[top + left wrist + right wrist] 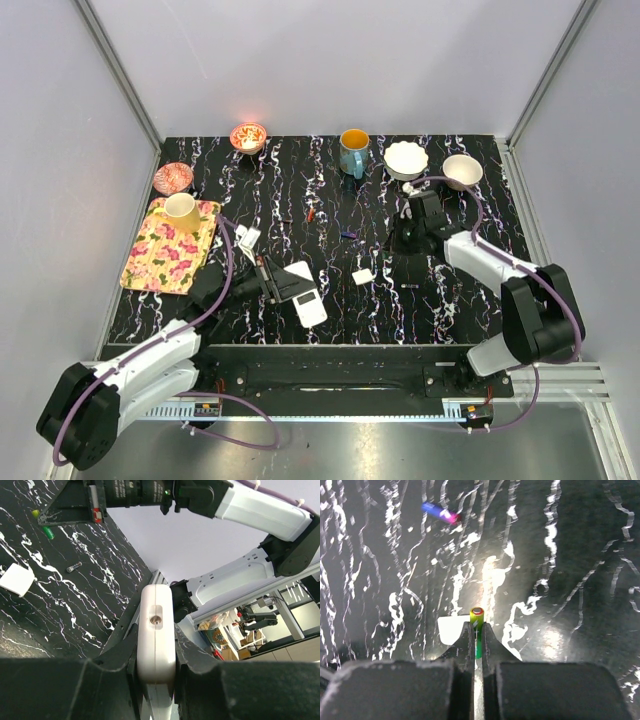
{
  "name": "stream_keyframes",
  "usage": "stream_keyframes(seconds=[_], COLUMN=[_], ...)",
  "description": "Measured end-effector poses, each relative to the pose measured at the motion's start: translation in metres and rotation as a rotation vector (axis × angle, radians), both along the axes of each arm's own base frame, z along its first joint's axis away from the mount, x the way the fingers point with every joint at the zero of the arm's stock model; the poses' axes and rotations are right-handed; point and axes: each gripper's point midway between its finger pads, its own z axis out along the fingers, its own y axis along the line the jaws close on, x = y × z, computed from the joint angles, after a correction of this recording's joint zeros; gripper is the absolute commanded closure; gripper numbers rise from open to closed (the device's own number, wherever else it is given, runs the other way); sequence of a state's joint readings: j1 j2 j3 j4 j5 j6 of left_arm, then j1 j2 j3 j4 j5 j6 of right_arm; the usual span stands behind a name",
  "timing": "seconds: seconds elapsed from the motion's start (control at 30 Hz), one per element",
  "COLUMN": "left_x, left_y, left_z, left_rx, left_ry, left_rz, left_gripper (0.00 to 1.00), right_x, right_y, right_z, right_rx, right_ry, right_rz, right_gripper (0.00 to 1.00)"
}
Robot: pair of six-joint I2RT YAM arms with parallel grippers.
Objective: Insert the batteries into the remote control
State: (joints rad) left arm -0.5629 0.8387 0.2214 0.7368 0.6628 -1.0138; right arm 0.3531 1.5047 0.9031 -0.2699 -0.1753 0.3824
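The white remote control [311, 308] is held off the table, edge-on, with my left gripper [288, 284] shut on it. In the left wrist view the remote control [157, 600] fills the gap between the fingers of the left gripper [156, 632]. My right gripper [402, 240] hangs over the right middle of the table. It [477, 630] is shut on a green-and-yellow battery [477, 614] that points out past the fingertips. A reddish-orange battery [311, 214], a bluish battery [347, 236] [440, 512] and a dark battery [410, 286] [74, 567] lie loose on the black marbled table.
A small white square cover piece [362, 277] [451, 629] lies between the arms. A floral tray [165, 255] with a yellow cup [181, 210] stands at the left. Along the back edge are a red bowl [173, 177], a lit bowl [248, 136], a blue mug [353, 150] and two white bowls [406, 158].
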Motion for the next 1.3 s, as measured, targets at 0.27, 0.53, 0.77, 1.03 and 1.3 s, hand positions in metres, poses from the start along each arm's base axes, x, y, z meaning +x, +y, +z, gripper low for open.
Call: stream_keyframes(seconds=[0.27, 0.53, 0.77, 1.03, 1.3], left_x=[-0.001, 0.004, 0.007, 0.007, 0.008], left_y=[0.004, 0.007, 0.012, 0.016, 0.019], left_z=[-0.001, 0.002, 0.000, -0.003, -0.005], left_rx=[-0.010, -0.025, -0.033, -0.039, -0.044], left_ry=[0.001, -0.008, 0.015, 0.036, 0.040], left_rz=[0.022, 0.067, 0.109, 0.138, 0.159], left_gripper=[1.00, 1.00, 1.00, 1.00, 1.00], right_x=[-0.003, 0.018, 0.030, 0.024, 0.029], right_y=[0.016, 0.007, -0.015, -0.023, -0.022], right_z=[0.004, -0.011, -0.018, -0.060, -0.057], right_rx=[0.026, 0.102, 0.193, 0.199, 0.231], right_ry=[-0.044, 0.128, 0.165, 0.292, 0.289], right_rz=[0.062, -0.383, -0.803, -1.037, -1.075], right_gripper=[1.00, 1.00, 1.00, 0.84, 0.54])
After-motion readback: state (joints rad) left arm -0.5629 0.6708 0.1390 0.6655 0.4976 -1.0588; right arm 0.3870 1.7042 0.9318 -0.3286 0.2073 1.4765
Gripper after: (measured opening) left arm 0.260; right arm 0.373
